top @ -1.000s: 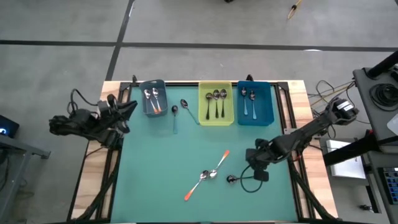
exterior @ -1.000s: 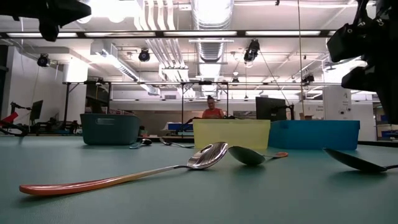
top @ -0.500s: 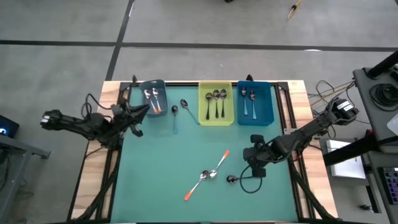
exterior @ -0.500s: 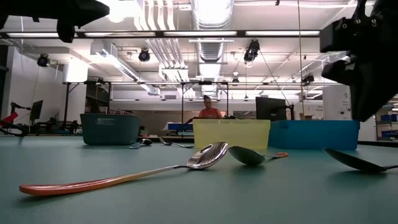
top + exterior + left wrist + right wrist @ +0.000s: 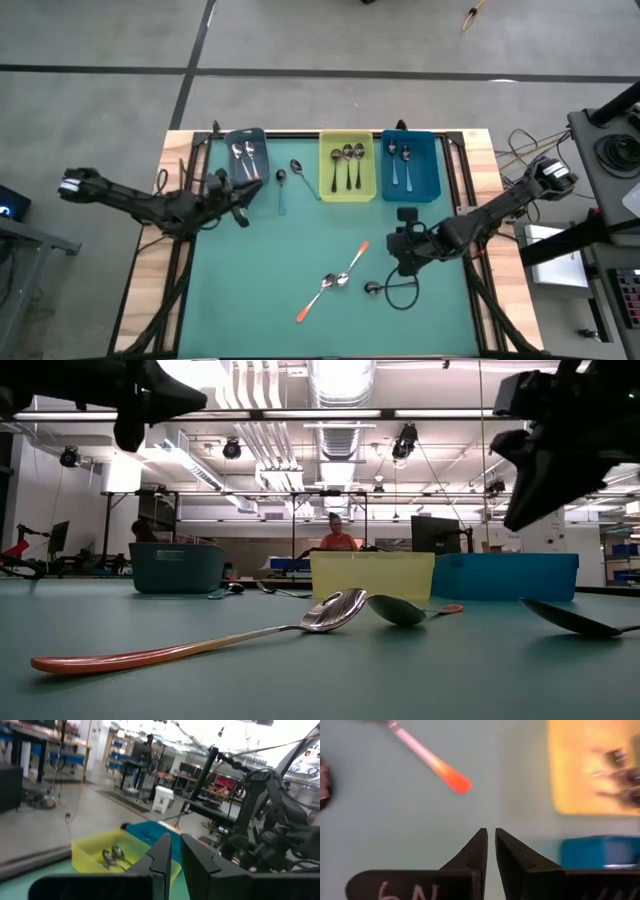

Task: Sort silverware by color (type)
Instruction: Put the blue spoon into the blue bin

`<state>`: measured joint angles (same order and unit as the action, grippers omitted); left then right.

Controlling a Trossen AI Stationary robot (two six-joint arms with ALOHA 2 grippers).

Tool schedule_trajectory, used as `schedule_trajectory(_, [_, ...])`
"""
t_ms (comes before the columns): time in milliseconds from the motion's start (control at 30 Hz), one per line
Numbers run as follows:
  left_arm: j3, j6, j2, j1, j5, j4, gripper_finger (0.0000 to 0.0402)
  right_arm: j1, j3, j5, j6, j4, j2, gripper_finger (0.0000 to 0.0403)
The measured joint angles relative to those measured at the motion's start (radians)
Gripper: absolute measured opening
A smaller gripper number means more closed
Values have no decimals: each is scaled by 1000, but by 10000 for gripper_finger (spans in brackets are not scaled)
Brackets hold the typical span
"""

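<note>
Two orange-handled spoons [image 5: 336, 279] lie crossed on the green mat, and also show in the low view [image 5: 200, 648]. A dark spoon [image 5: 373, 288] lies just right of them. Two more spoons [image 5: 288, 180] lie on the mat by the far bins. My right gripper [image 5: 405, 238] hangs shut and empty above the mat, right of the crossed spoons; an orange handle tip [image 5: 456, 781] lies ahead of its fingers [image 5: 490, 834]. My left gripper [image 5: 238, 208] is shut and empty over the mat's far left, its fingers [image 5: 172, 842] pointing toward the bins.
Three bins stand along the far edge: a grey-blue one [image 5: 246, 158] with orange-handled spoons, a yellow one [image 5: 349, 188] with dark-handled spoons, and a blue one [image 5: 412, 185] with blue-handled spoons. A person stands in the room behind the table [image 5: 338, 535].
My left gripper has swung from beside the table's left edge toward the right, out over the mat below the grey-blue bin. My right gripper has gone toward the far edge and up, away from the dark spoon. The spoons have not moved.
</note>
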<state>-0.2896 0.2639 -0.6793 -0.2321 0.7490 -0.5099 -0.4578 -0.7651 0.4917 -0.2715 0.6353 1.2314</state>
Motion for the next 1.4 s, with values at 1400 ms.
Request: schedule_trajectory(1400, [-639,938,-751,102,-160,1178,24,484,1,153,491,-446,-262,28])
